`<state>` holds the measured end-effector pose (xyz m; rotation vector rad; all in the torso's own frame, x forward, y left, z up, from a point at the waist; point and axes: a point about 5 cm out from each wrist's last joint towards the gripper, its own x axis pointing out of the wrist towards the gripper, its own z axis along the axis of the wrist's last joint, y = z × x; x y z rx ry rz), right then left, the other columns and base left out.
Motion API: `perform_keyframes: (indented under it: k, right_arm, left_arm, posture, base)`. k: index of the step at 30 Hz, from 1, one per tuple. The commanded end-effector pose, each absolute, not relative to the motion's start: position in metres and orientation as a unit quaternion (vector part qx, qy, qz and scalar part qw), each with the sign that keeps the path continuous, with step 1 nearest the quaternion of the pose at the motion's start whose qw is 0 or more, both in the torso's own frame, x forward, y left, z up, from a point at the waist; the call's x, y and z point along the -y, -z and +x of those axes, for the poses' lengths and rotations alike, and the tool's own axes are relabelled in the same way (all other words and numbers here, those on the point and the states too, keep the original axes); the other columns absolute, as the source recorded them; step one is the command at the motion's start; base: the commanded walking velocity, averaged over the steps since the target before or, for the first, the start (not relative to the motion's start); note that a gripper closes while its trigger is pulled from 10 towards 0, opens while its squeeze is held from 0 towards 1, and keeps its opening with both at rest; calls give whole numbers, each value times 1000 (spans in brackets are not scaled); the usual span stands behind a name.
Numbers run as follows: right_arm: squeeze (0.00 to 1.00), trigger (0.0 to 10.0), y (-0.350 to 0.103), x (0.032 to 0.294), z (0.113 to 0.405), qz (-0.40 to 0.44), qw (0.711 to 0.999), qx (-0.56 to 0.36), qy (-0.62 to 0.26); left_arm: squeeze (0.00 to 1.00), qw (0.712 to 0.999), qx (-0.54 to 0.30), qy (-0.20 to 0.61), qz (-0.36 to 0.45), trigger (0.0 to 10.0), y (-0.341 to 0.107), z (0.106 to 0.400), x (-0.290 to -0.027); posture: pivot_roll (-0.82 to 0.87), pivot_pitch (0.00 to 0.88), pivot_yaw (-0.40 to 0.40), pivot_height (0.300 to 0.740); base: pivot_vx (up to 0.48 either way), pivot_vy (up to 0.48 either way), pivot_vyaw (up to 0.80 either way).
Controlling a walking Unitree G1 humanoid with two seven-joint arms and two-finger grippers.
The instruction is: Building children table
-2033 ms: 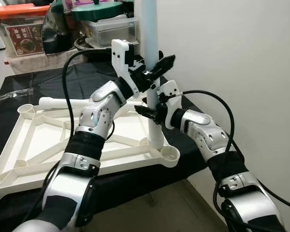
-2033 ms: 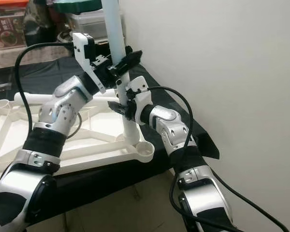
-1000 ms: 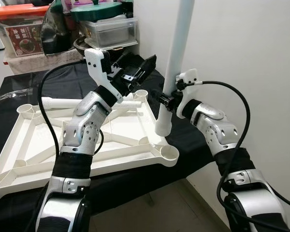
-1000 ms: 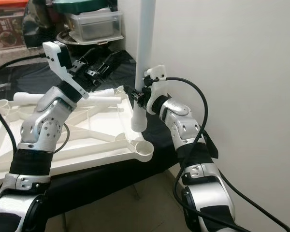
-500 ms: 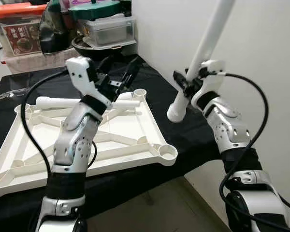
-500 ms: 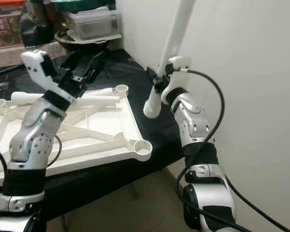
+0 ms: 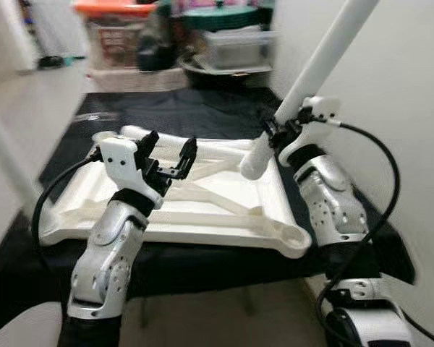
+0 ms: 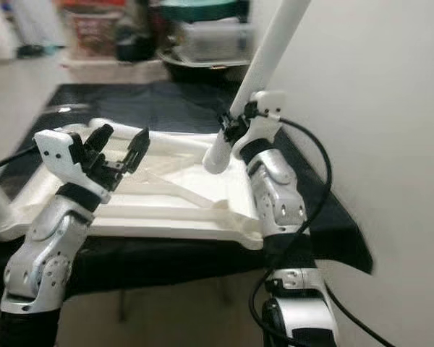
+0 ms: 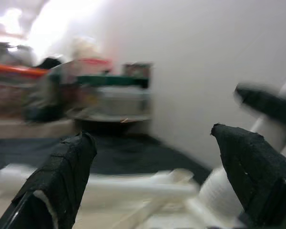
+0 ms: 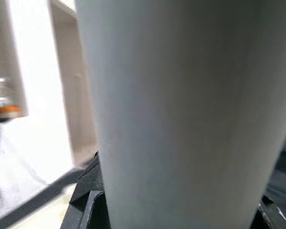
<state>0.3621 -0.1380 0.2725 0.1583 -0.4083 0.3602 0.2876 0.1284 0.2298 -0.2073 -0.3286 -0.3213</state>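
Note:
A white upturned table frame (image 7: pixel 166 233) lies on a table draped in black cloth (image 7: pixel 202 108). My right gripper (image 7: pixel 275 134) is shut on a long white table leg (image 7: pixel 315 69). The leg is tilted, its top leaning to the right, and its lower end (image 8: pixel 215 155) hangs above the frame's far right part, clear of it. That leg looms large in the right wrist view (image 10: pixel 181 119). My left gripper (image 7: pixel 171 143) is open and empty, hovering over the frame's left middle, with its fingers (image 9: pixel 62 176) wide apart. A second white leg (image 7: pixel 134 132) lies across the frame's far side.
Storage boxes and pots (image 7: pixel 231 43) are stacked behind the table, one with an orange lid (image 7: pixel 119 9). A white wall (image 7: pixel 412 87) runs close along the right. The frame's near right corner socket (image 7: pixel 298 238) sits by the table's front edge. Bare floor (image 7: pixel 29 94) lies to the left.
The left gripper let go of the upright leg and drew back to the left, open. The right gripper lifted the leg off the frame and tilted it. The camera view has shifted.

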Motion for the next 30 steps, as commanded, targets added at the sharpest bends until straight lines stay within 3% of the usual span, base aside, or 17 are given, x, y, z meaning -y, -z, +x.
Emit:
perform_keyframes:
  k: [1,7,10,23,27,30]
  right_arm:
    - [0,10000,-271,133,354,86,957,207,-185]
    - [0,10000,-258,127,340,99,958,191,-189]
    - [0,10000,-251,124,336,106,960,178,-186]
    - [0,10000,-235,124,335,83,976,137,-148]
    - [0,10000,-233,127,339,67,986,119,-94]
    - [0,10000,-241,128,341,99,982,143,-80]
  left_arm:
    - [0,980,130,133,-77,10000,-212,282,-130]
    - [0,990,94,99,-39,10000,-191,271,-133]
    - [0,993,81,89,-15,10000,-183,267,-133]
    - [0,996,51,76,-1,10000,-170,264,-133]
    - [0,997,53,64,0,10000,-169,265,-137]
    - [0,997,55,51,0,10000,-169,265,-140]
  posture:
    - [30,19,-42,740]
    - [27,24,-41,740]
    - [28,27,-42,740]
    - [29,30,-37,740]
    - [30,28,-37,740]
    - [28,27,-36,740]
  base:
    - [0,0,800]
    - [0,0,800]
    - [0,0,0]
    - [0,-429,0]
    - [0,-402,0]
    - [0,-101,0]
